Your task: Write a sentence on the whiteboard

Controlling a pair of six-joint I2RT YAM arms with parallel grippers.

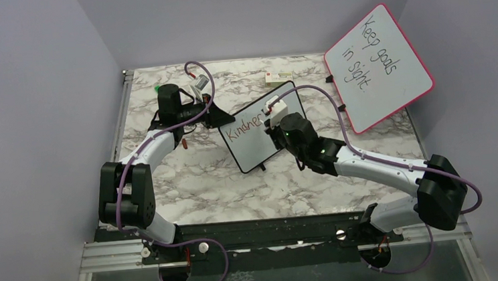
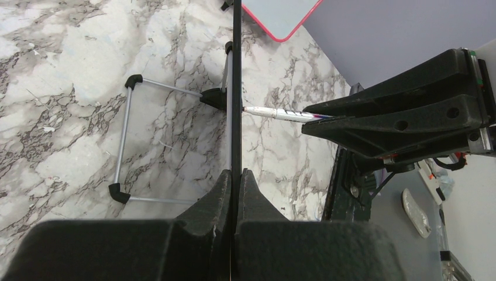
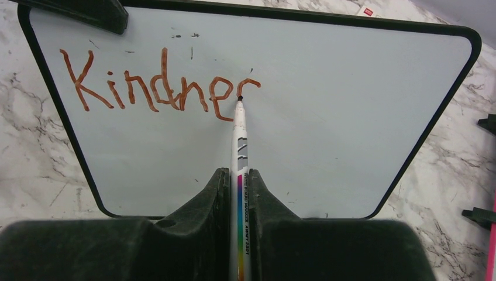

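Pinched tight, the right claw (image 3: 238, 175) is gripping a white marker with a rainbow stripe (image 3: 240, 146), whose tip is touching the small black-framed whiteboard (image 3: 327, 105) at the end of red-brown handwritten lettering (image 3: 158, 88) reading roughly "Kindne" plus one unfinished stroke. The left claw (image 2: 236, 175) is squeezing fully closed on the whiteboard's thin edge. The whiteboard is standing mid-way on the marbled tabletop (image 1: 202, 178), between both arms. A larger pink-framed board (image 1: 388, 62) bearing black writing is leaning at the right wall, well apart, and a small white box with a red label (image 1: 276, 78) is lying just behind the whiteboard.

From overhead, the right arm's wrist is just right of the lettering's end; the right wrist view is showing the tip's contact plainly. The left wrist view, looking edge-on, is revealing a silver wire stand with black corner caps (image 2: 123, 146) behind the whiteboard.
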